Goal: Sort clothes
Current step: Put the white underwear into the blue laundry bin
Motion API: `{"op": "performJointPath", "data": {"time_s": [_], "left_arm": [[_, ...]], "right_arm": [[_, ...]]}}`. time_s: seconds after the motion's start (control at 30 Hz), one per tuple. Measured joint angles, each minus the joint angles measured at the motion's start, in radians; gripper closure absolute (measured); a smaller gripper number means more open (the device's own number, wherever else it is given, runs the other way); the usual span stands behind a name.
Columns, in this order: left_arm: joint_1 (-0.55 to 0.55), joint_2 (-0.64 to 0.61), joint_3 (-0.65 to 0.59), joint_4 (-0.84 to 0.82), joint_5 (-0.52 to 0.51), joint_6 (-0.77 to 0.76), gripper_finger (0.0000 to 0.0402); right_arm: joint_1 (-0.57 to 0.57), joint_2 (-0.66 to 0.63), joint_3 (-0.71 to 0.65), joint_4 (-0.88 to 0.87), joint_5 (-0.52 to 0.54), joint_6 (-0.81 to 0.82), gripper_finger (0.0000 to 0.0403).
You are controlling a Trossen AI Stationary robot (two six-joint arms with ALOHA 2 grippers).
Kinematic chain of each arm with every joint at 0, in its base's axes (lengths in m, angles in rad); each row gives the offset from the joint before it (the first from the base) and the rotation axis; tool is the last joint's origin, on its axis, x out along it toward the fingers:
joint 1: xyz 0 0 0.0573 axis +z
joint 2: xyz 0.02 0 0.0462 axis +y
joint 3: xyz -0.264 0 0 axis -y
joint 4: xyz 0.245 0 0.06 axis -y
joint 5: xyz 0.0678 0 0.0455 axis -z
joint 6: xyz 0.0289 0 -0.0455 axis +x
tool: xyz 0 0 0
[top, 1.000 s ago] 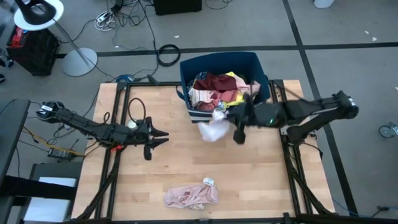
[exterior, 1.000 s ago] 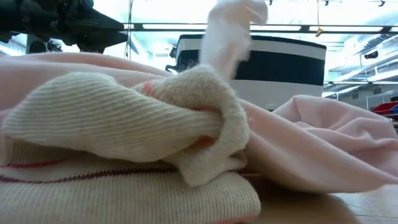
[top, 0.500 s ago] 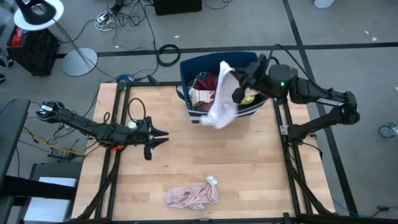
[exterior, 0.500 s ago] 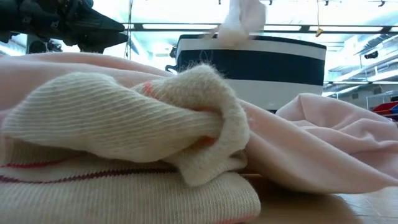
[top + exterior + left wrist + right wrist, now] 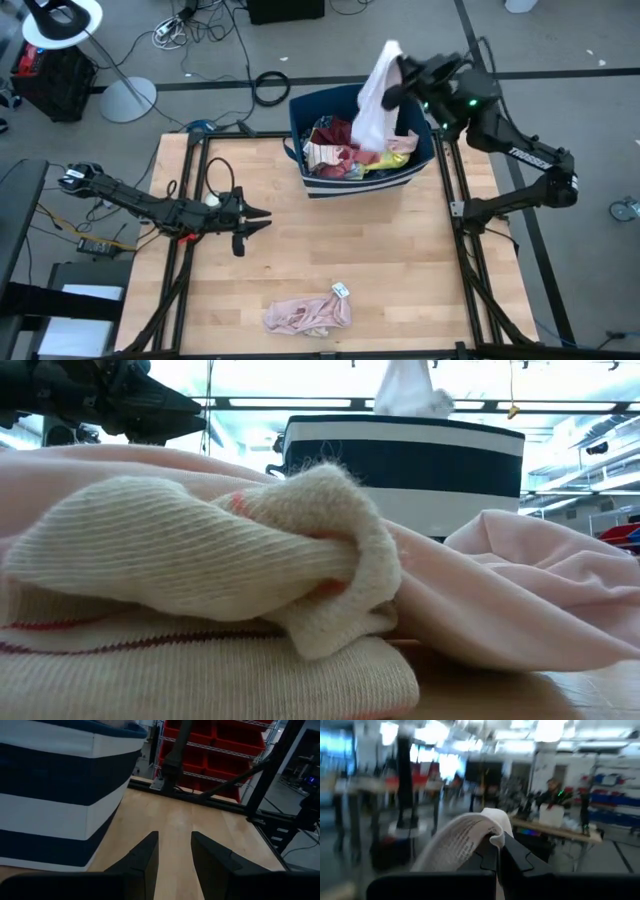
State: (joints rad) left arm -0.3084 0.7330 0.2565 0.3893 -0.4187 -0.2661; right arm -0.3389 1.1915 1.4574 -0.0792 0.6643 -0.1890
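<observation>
Clamped on a white garment (image 5: 376, 95), my right gripper (image 5: 392, 82) hangs above the navy bin (image 5: 312, 183) in the upper middle of the high view, the cloth trailing down toward the pile inside; in the right wrist view the white cloth (image 5: 465, 837) bunches right at my fingertips. My left gripper (image 5: 258, 218) waits over the bare wood at centre left, its jaws slightly apart and holding nothing, as the left wrist view shows with clear table between the fingers (image 5: 142, 857).

Going near to far in the high view: at the bottom centre lies one pale pink garment (image 5: 306, 315) on the table (image 5: 400, 270), well apart from everything else. Its folds and a cream ribbed piece (image 5: 200, 550) fill the low view. Farther up, the bin holds a heap of clothes (image 5: 345, 148), maroon, yellow, salmon and plaid among them.

Sorting looks nearly done, I judge: one piece still out, one in my grip, and most of the clothes in the bin. How many separate piles are wanted I cannot tell.
</observation>
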Motion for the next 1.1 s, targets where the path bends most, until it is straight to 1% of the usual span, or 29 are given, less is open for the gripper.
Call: {"op": "performJointPath", "data": {"time_s": [0.1,0.2,0.27,0.37,0.5,0.6,0.73,0.8,0.87,1.0,1.1], "left_arm": [[0.0,0.0,0.0,0.0,-0.003,0.0,0.028],[0.001,0.0,0.0,-0.002,-0.003,0.0,0.028],[0.001,0.0,0.0,-0.006,-0.012,0.0,0.028],[0.001,0.0,0.0,-0.019,-0.04,0.0,0.028],[0.001,0.0,0.0,-0.021,-0.043,0.0,0.028],[0.001,0.0,0.0,-0.016,-0.044,0.0,0.028],[0.001,0.0,0.0,-0.014,-0.045,0.0,0.028],[0.001,0.0,0.0,-0.012,-0.049,0.0,0.028],[0.001,0.0,0.0,-0.013,-0.05,0.0,0.028],[0.001,0.0,0.0,-0.009,-0.051,0.0,0.028],[0.001,0.0,0.0,-0.011,-0.051,-0.004,0.028]], "right_arm": [[-0.032,-0.004,0.001,0.107,-0.025,0.001,0.0401],[-0.047,-0.01,0.002,0.091,-0.071,0.02,0.04],[-0.045,-0.01,0.002,0.011,-0.08,0.064,0.04],[-0.034,-0.002,0.001,-0.181,-0.085,0.166,0.04],[-0.034,0.012,0.0,-0.412,-0.091,0.32,0.04],[-0.048,0.028,-0.001,-0.572,-0.167,0.392,0.04],[-0.061,0.077,-0.001,-0.724,-0.354,0.474,0.04],[-0.062,0.118,-0.001,-0.748,-0.437,0.485,0.04],[-0.062,0.164,-0.001,-0.747,-0.494,0.491,0.04],[-0.061,0.279,-0.001,-0.695,-0.551,0.521,0.04],[-0.067,0.378,-0.001,-0.645,-0.562,0.502,0.0394]]}}
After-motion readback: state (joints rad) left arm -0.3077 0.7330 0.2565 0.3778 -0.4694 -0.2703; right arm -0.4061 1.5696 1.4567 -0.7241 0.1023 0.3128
